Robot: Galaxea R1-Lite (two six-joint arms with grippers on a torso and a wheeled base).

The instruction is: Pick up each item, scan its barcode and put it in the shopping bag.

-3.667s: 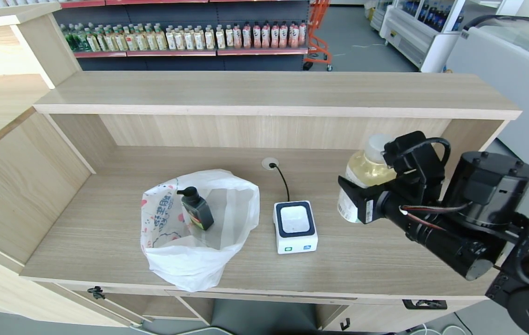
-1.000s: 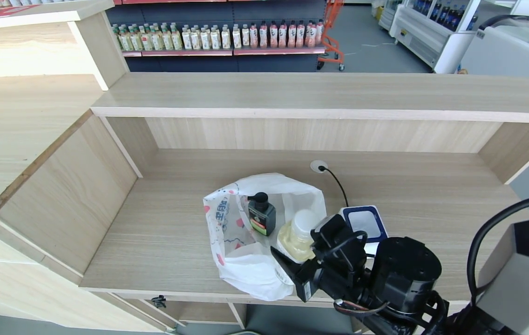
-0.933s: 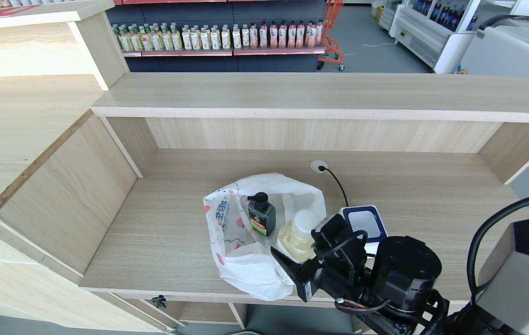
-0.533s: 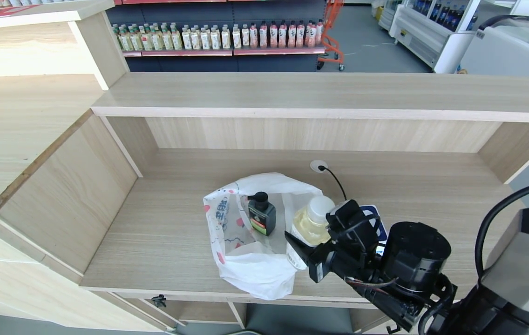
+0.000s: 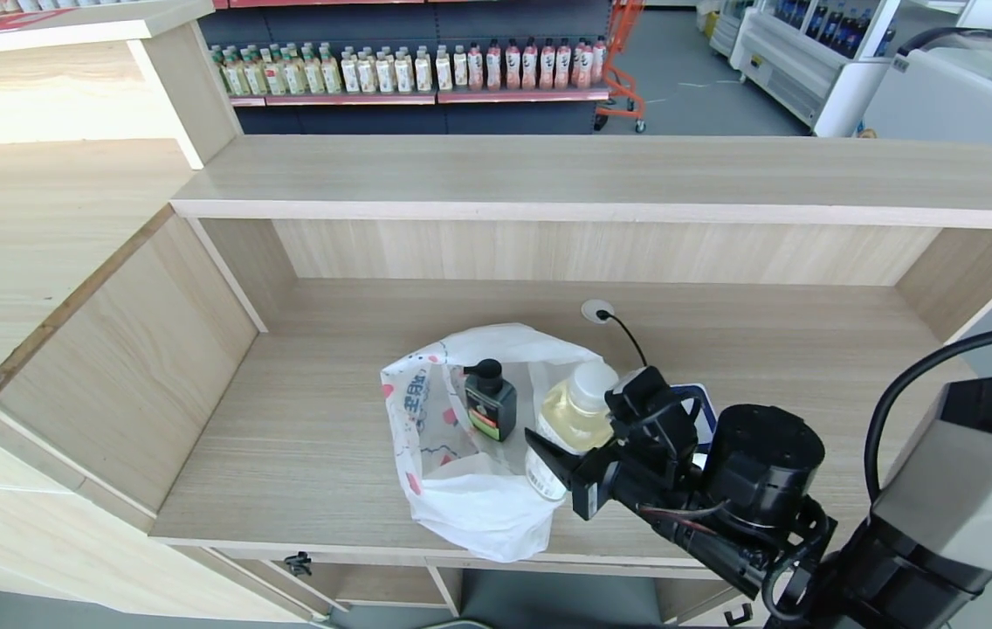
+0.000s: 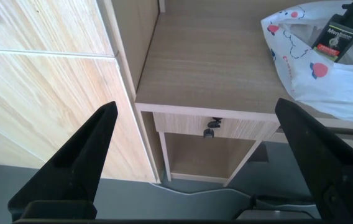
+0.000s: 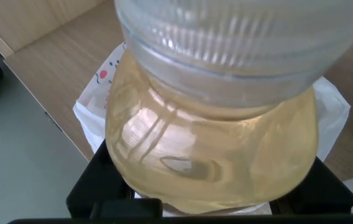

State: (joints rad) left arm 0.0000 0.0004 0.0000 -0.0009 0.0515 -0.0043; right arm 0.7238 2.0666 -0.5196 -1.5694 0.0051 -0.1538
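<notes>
My right gripper (image 5: 579, 441) is shut on a clear bottle of yellow liquid with a white cap (image 5: 573, 412), held upright at the right rim of the white shopping bag (image 5: 452, 472). The same bottle (image 7: 220, 143) is close up in the right wrist view, with the bag (image 7: 99, 93) below it. A black pump bottle (image 5: 489, 412) stands inside the bag. The white and blue scanner (image 5: 699, 411) sits just right of the bag, mostly hidden by my arm. My left gripper (image 6: 195, 109) hangs open higher than the counter's front edge, with the bag (image 6: 325, 84) and the pump bottle (image 6: 339, 36) beyond it.
The wooden counter (image 5: 330, 411) has a raised back wall and a side panel on the left. The scanner's cable (image 5: 627, 336) runs to a round port (image 5: 597, 309). A drawer with a small black handle (image 6: 212, 126) lies under the counter's front edge.
The head camera has shifted. My right arm carried the yellow bottle from right of the scanner down to the bag; in the last second it edged left at the bag's rim.
</notes>
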